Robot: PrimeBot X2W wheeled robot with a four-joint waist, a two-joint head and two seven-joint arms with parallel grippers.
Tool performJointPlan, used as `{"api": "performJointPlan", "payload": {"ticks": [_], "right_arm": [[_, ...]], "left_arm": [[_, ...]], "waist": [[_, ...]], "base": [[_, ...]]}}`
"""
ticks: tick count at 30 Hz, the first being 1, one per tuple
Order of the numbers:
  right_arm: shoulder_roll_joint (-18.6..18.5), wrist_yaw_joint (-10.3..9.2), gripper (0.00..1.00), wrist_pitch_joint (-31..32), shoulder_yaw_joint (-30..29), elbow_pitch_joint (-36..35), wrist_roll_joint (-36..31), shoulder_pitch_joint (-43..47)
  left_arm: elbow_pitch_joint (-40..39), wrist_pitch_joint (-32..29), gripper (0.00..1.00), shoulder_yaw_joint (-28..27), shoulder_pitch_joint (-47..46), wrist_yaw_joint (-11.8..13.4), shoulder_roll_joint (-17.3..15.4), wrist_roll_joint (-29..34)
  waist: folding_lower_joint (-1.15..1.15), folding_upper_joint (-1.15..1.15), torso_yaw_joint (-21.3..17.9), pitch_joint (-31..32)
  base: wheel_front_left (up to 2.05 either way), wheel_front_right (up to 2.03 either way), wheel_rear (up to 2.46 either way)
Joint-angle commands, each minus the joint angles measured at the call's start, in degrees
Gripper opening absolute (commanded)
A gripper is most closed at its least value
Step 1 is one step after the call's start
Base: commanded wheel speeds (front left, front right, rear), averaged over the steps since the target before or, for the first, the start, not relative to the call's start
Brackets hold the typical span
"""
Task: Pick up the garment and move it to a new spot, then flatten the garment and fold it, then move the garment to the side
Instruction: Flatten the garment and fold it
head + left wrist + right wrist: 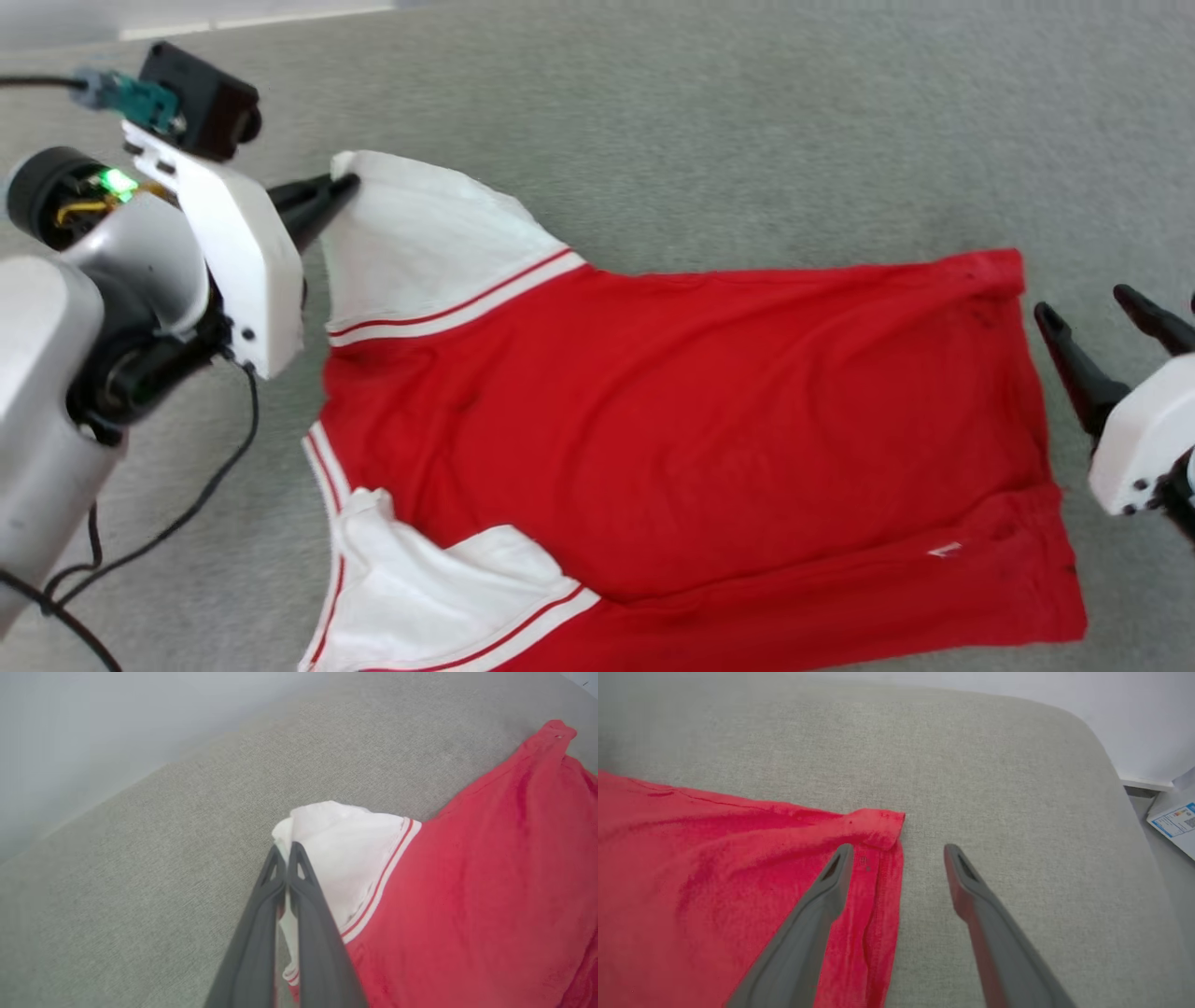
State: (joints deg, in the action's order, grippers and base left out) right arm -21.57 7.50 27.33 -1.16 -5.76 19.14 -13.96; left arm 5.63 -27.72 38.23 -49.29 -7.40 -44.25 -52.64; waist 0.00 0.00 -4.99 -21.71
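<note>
The garment (672, 420) is a red jersey with white sleeves, spread flat on a grey fabric surface (747, 121), its hem to the right. My left gripper (344, 187) is shut on the edge of the far white sleeve (345, 858), the cloth pinched between its dark fingers (299, 896) in the left wrist view. My right gripper (1083, 313) stands open just off the hem's far corner (878, 828). In the right wrist view one finger (826, 891) lies over the red hem and the other finger (971, 891) over bare grey fabric.
The near white sleeve (429, 588) lies rumpled at the lower left. A black cable (187, 513) trails from my left arm over the surface. The grey surface's rounded corner and a paper label (1174, 821) on the floor beyond it appear in the right wrist view.
</note>
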Motion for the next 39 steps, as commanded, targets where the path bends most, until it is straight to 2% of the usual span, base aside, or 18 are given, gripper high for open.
{"api": "performJointPlan", "payload": {"ticks": [1,6,9,17,26,27,28,29,30,33,39], "right_arm": [[-1.7,-0.04,1.0,2.9,0.2,-0.3,0.3,-1.5],[-4.9,-0.03,1.0,18.4,1.2,2.6,3.9,-7.6],[-7.1,-0.03,1.0,23.5,2.4,5.9,3.6,-11.1],[-10.5,-0.03,1.0,28.3,6.6,14.9,2.9,-16.5],[-11.9,-0.02,1.0,29.5,11.5,22.2,2.6,-13.7],[-12.1,-0.02,0.95,29.4,11.9,23.0,2.2,-13.5],[-12.4,-0.05,0.46,29.5,12.5,23.9,2.0,-13.1],[-12.6,-0.06,0.1,29.3,13.0,24.6,1.9,-12.7],[-12.8,-0.06,0.0,29.0,13.3,25.1,2.1,-12.5],[-12.4,-0.06,0.0,26.5,12.8,25.6,2.8,-13.3],[-11.9,-0.03,0.0,21.3,11.4,24.9,4.1,-16.3]], "left_arm": [[-1.4,0.8,0.0,0.1,1.4,0.3,0.1,0.2],[-9.1,4.1,0.0,-0.8,5.5,1.8,-0.6,-0.5],[-12.7,5.3,0.0,-0.9,6.8,2.4,-0.9,0.0],[-18.6,8.5,0.0,-0.2,8.6,3.5,0.8,1.8],[-20.0,11.1,0.0,1.0,10.5,3.2,2.2,2.3],[-19.7,11.3,0.0,1.0,10.5,3.1,2.0,2.7],[-19.4,11.5,0.0,1.1,10.3,3.1,2.0,3.1],[-19.2,11.8,0.0,1.3,10.3,2.9,2.0,3.3],[-18.8,12.0,0.0,1.3,10.4,2.9,2.3,3.3],[-17.7,13.1,0.0,1.3,11.0,2.8,2.5,3.0],[-15.2,15.9,0.0,-0.1,12.8,4.1,1.6,3.6]], "waist": [[0.0,0.0,2.5,1.6],[0.0,0.0,5.3,1.2],[0.0,0.0,7.1,0.2],[0.0,0.0,11.1,-1.9],[0.0,0.0,13.9,-4.0],[0.0,0.0,14.1,-4.1],[0.0,0.0,14.2,-4.1],[0.0,0.0,14.4,-4.1],[0.0,0.0,14.5,-4.1],[0.0,0.0,14.3,-3.2],[0.0,0.0,12.6,0.8]], "base": [[0.0,0.0,0.0],[0.0,0.0,0.0],[0.0,0.0,0.0],[0.0,0.0,0.0],[0.0,0.0,0.0],[0.0,0.0,0.0],[0.0,0.0,0.0],[0.0,0.0,0.0],[0.0,0.0,0.0],[0.0,0.0,0.0],[0.0,0.0,0.0]]}}
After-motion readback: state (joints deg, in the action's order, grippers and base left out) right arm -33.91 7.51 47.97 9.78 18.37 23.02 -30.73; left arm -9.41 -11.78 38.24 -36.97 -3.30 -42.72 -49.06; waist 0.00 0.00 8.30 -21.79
